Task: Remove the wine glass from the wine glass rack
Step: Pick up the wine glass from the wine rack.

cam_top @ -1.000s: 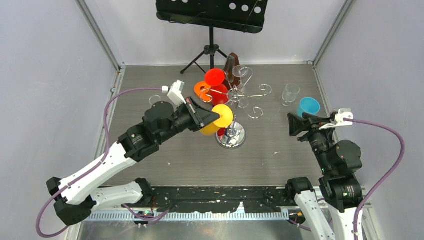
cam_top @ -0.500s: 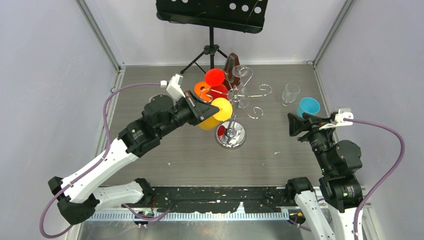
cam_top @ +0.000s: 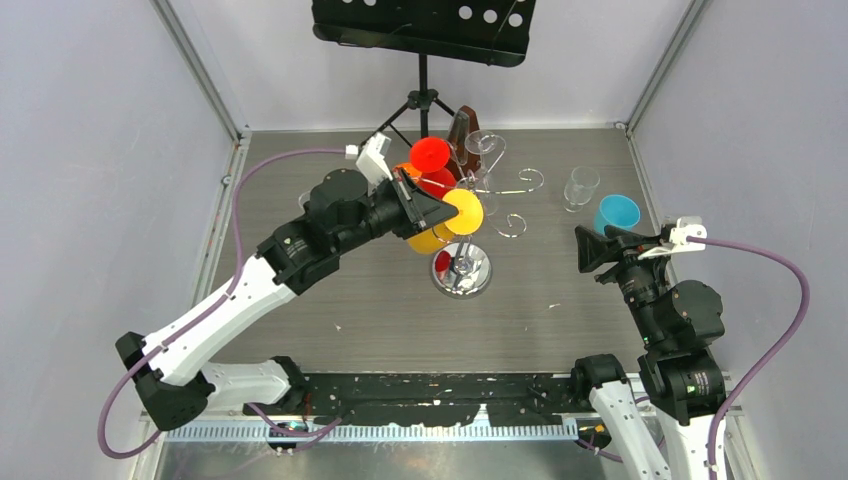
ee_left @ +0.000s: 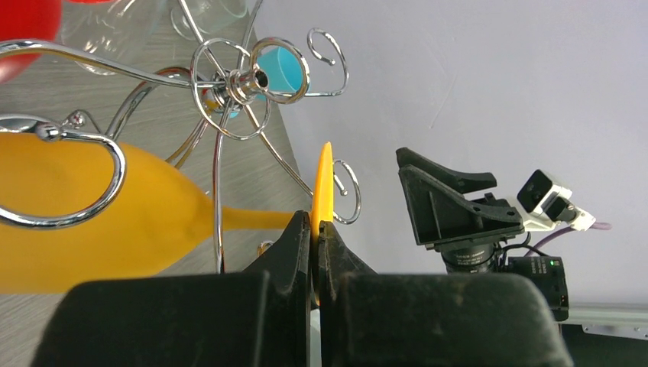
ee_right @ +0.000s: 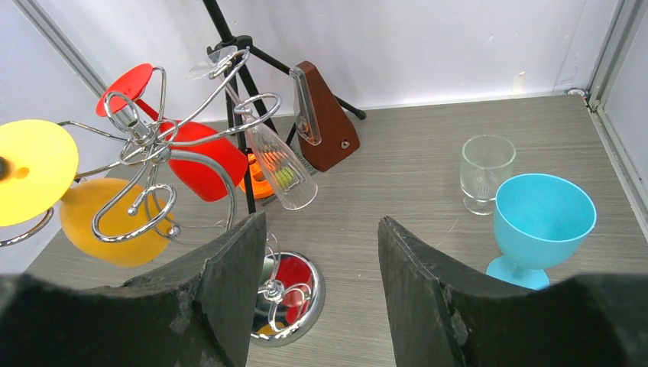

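The chrome wine glass rack (cam_top: pixel 462 272) stands mid-table on its round mirror base; its hub (ee_left: pixel 244 76) and base (ee_right: pixel 286 302) show in the wrist views. My left gripper (cam_top: pixel 440 215) is shut on the foot disc of a yellow wine glass (cam_top: pixel 428 240), pinching the disc's rim (ee_left: pixel 324 183) between its jaws (ee_left: pixel 315 225). The glass lies sideways among the curled arms, and a chrome scroll crosses its bowl (ee_left: pixel 99 222). The foot also shows in the right wrist view (ee_right: pixel 34 172). My right gripper (cam_top: pixel 590 250) is open and empty at the right, facing the rack (ee_right: pixel 321 229).
A red glass (cam_top: pixel 430 155) and a clear glass (ee_right: pixel 283 164) hang on the rack. A brown metronome (cam_top: pixel 461 135) and a black music stand (cam_top: pixel 422 25) stand behind it. A clear tumbler (cam_top: pixel 581 186) and a blue goblet (cam_top: pixel 616 213) stand at the right.
My left arm has moved away and to the right, carrying the yellow glass by its foot closer to the rack's post. The right arm has not moved.
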